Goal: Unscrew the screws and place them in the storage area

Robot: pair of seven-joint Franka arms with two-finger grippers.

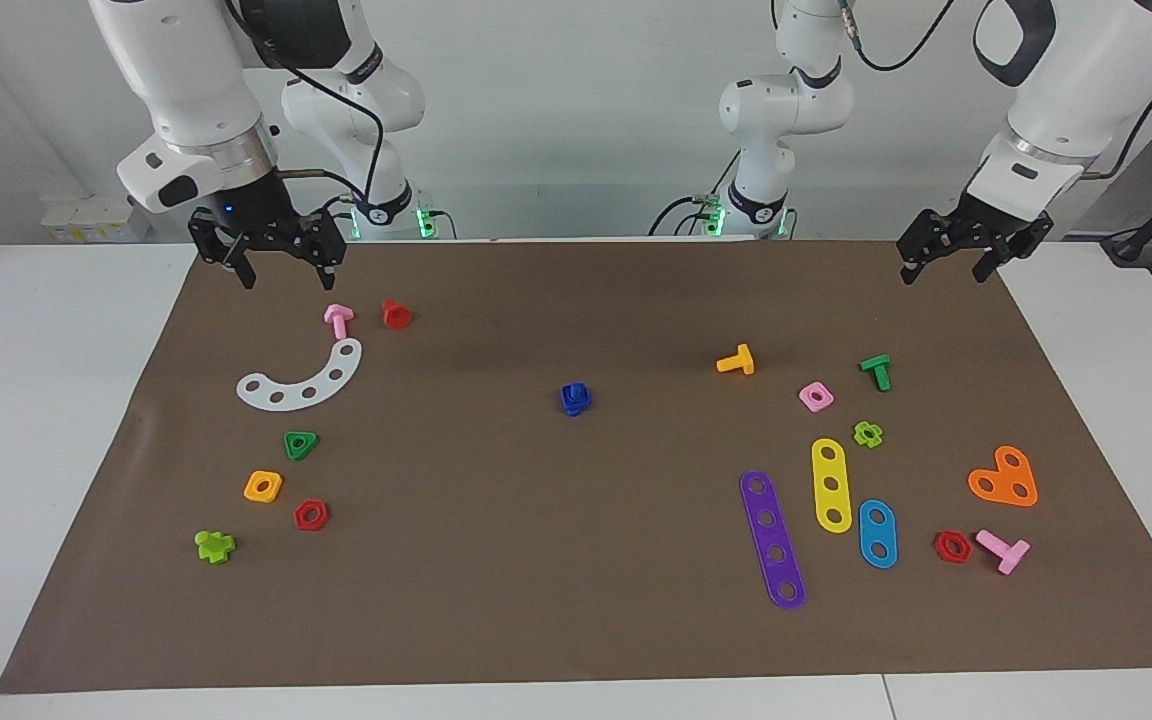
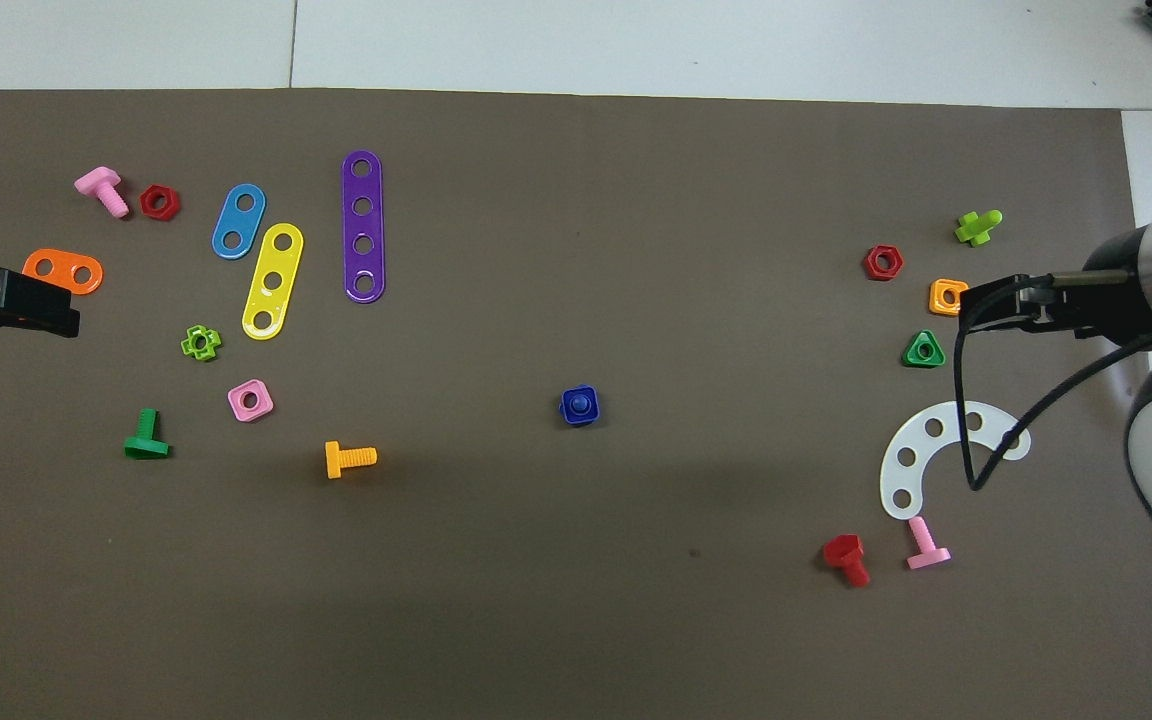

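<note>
The screw (image 1: 576, 398) is a small dark-blue bolt seated in a blue square nut. It stands alone at the middle of the brown mat, and it shows as the blue screw (image 2: 580, 405) from overhead. My right gripper (image 1: 284, 266) hangs open above the mat at the right arm's end. My left gripper (image 1: 948, 268) hangs open over the mat at the left arm's end. Overhead, the left gripper (image 2: 56, 303) and right gripper (image 2: 981, 303) sit at the mat's two ends. Both are empty. No marked storage area shows.
At the right arm's end lie a white arc strip (image 1: 301, 380), red bolt (image 1: 396, 314), green triangular nut (image 1: 301, 445), orange nut (image 1: 263, 486) and red nut (image 1: 311, 515). At the left arm's end lie purple (image 1: 773, 540), yellow (image 1: 831, 485) and blue strips (image 1: 877, 533), an orange bolt (image 1: 736, 361) and a green bolt (image 1: 876, 371).
</note>
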